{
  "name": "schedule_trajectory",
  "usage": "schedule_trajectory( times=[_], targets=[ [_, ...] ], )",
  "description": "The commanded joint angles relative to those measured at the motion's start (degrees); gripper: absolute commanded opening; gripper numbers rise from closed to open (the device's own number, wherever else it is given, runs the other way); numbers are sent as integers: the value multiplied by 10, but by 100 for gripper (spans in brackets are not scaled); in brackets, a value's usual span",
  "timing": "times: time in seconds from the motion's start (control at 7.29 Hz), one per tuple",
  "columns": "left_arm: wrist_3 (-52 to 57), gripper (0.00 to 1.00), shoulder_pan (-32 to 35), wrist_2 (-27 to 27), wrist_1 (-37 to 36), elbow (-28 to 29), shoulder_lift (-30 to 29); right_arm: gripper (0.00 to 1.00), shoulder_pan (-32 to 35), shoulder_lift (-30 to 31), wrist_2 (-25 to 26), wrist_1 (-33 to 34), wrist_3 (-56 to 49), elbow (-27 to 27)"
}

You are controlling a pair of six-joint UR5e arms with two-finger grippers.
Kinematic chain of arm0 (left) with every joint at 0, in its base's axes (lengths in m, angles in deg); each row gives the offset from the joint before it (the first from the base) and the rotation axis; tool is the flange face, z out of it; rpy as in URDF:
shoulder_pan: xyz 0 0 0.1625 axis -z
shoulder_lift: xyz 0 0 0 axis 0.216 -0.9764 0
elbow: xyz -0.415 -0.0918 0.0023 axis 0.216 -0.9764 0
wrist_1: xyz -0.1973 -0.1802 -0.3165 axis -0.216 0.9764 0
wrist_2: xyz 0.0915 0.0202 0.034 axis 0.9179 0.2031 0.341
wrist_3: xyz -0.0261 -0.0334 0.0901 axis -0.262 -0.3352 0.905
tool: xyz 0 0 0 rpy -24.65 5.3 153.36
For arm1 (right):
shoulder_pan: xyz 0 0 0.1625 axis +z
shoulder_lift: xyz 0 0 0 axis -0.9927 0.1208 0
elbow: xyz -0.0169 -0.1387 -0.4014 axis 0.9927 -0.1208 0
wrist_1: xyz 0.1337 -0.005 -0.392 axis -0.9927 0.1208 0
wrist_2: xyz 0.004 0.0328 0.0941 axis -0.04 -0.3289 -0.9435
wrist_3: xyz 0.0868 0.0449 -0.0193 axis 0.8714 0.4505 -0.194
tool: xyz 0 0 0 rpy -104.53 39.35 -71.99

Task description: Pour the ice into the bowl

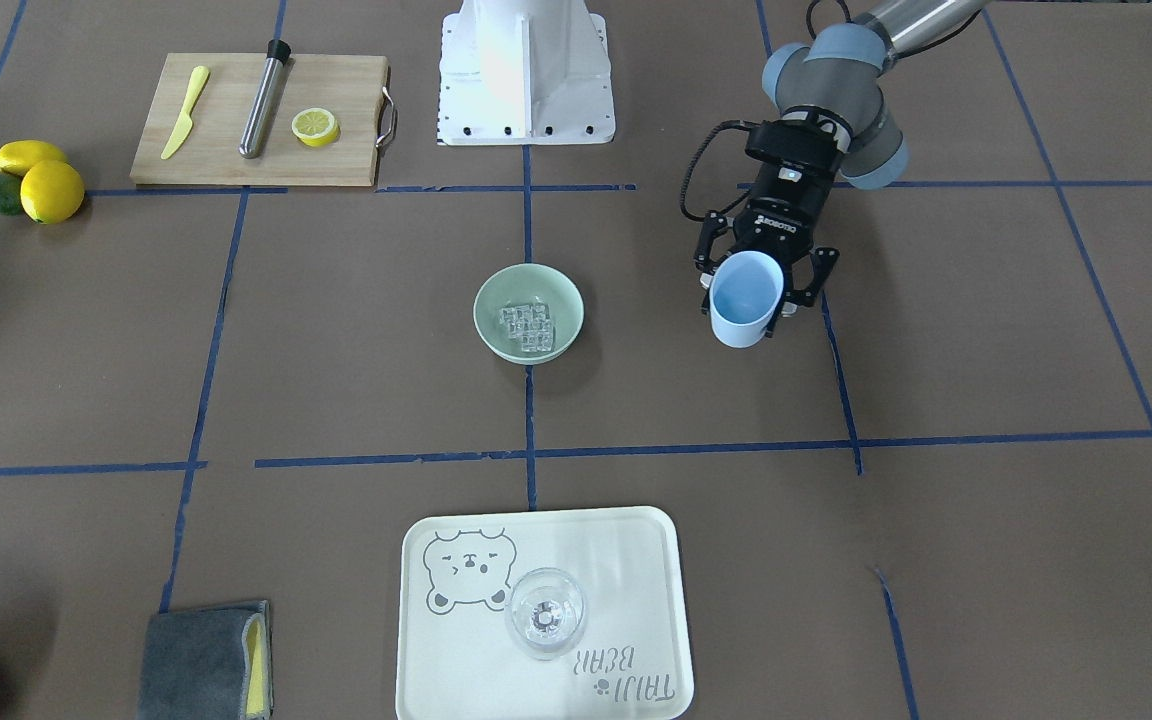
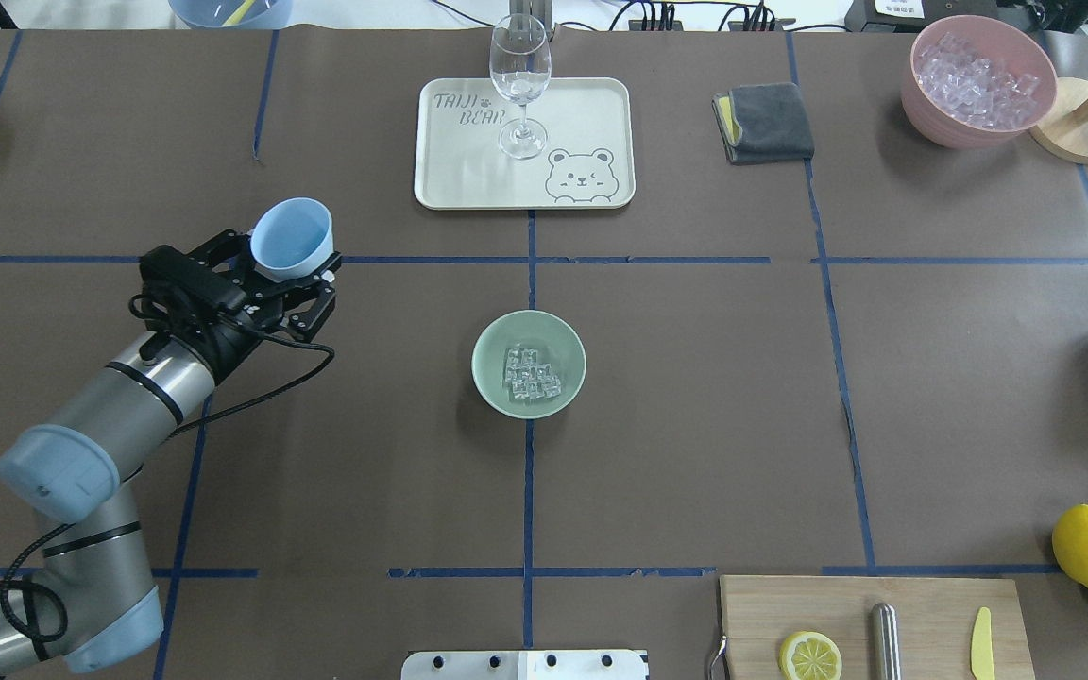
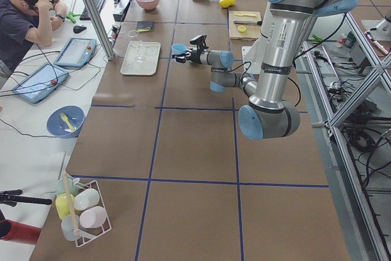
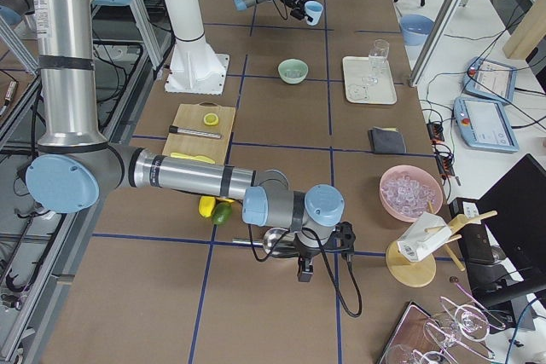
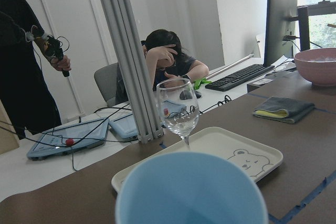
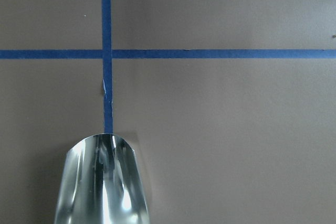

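The mint-green bowl [image 1: 494, 300] [image 2: 490, 342] stands at the table's middle with a cluster of clear ice [image 1: 527, 326] [image 2: 532, 373] inside it. My left gripper [image 1: 751, 300] [image 2: 291, 257] is shut on a light blue cup [image 1: 744, 292] [image 2: 292, 236], held off to the bowl's side and apart from it. The cup [image 5: 191, 192] is mouth-up and looks empty. My right gripper [image 4: 304, 255] shows only in the exterior right view, low over the table's end; it is open. A shiny metal scoop [image 6: 102, 182] fills the bottom of the right wrist view.
A cream bear tray [image 2: 591, 104] carries a wine glass [image 2: 519, 71]. A pink bowl of ice [image 2: 974, 80] and a grey cloth [image 2: 766, 123] lie beyond. The cutting board [image 1: 256, 120] holds a lemon half, a yellow knife and a metal tube. Lemons [image 1: 41, 180] sit beside it.
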Motion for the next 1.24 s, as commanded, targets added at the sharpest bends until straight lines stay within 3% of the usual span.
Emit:
schedule_trajectory(
  times=[0.0, 0.27, 0.55, 1.1],
  targets=[
    [-134, 0, 5, 2, 11, -3, 89, 100, 0, 8, -1, -6, -1, 1],
    [-135, 0, 5, 85, 137, 39, 164, 100, 0, 25, 0, -44, 3, 0],
    [-134, 0, 3, 174, 210, 132, 164, 100, 0, 25, -1, -47, 5, 0],
    [-134, 0, -1, 171, 202, 183, 164, 100, 0, 20, 0, -48, 6, 0]
  ],
)
